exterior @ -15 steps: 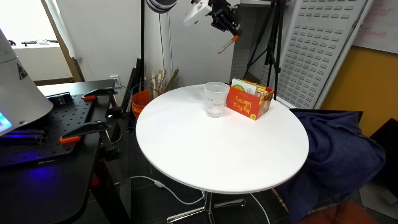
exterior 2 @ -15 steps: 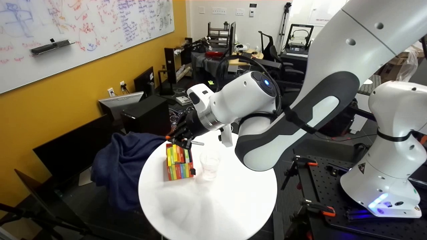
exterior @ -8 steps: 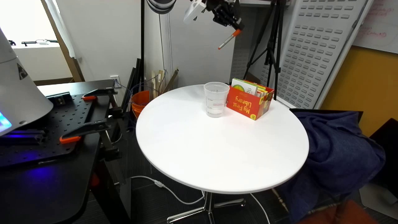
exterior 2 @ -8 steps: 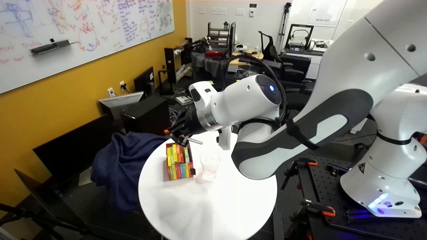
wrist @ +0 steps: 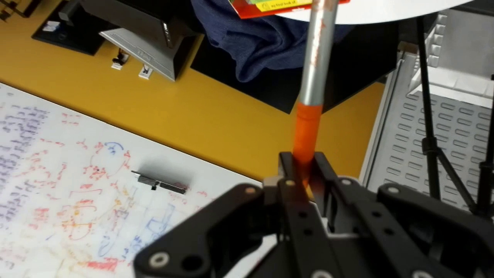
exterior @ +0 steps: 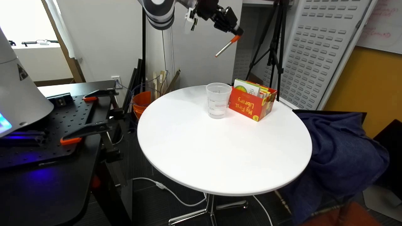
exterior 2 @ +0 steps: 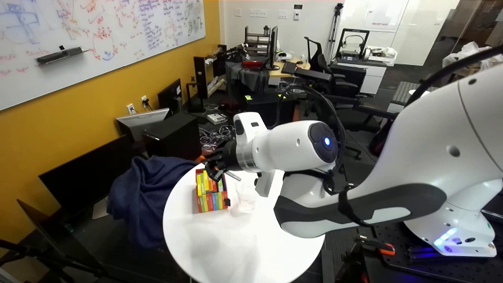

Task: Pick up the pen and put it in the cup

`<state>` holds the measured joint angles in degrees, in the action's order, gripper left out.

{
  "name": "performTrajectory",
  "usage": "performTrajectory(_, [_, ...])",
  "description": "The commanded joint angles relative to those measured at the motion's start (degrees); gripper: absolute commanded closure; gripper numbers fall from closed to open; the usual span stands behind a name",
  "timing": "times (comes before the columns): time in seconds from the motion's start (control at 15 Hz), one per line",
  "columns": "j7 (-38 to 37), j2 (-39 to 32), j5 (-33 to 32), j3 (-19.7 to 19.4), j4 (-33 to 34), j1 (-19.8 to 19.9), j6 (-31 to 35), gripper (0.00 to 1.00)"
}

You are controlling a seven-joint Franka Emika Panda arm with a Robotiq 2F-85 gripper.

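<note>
Round and white, the table (exterior: 220,153) spreads across the middle of an exterior view, and on it we see the cup (exterior: 218,102) standing upright, just beside the red box (exterior: 242,106) of books (exterior: 246,88). Higher up we find the gripper (exterior: 239,32) holding the pen (exterior: 225,49) by its orange end. Its silver shaft slopes down to the left, the tip well above the cup's rim. Behind the box stands a black tripod (exterior: 280,69), and past the table's right edge we notice a dark blue cloth (exterior: 340,150).

In an exterior view with the whiteboard (exterior 2: 110,31) and yellow wall (exterior 2: 82,125), the white arm (exterior 2: 294,145) extends in from the right. We see the pen's shaft poke out below the gripper, slanting toward the cup, whose outline glare blurs.

From the wrist view, we look over black fingers (wrist: 324,168) pinched narrow on the pen's orange end, its shaft running up past the top edge. Behind, we make out the cloth, the wall and the whiteboard, with a corner of the box and a strip of table up top.
</note>
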<state>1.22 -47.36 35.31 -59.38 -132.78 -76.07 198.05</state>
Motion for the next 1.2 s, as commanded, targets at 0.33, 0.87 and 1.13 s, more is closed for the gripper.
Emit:
performTrajectory(0.33, [-12.25,-18.66,12.62,-0.98,-3.29,-4.99,-0.01,0.96])
performTrajectory(0.87, [-14.24,-26.93,16.14,0.33,-2.90,-4.43,-0.01,0.96])
performTrajectory(1.13, [-14.50,-29.20,16.66,0.25,-1.70,-4.63,-0.01,0.96])
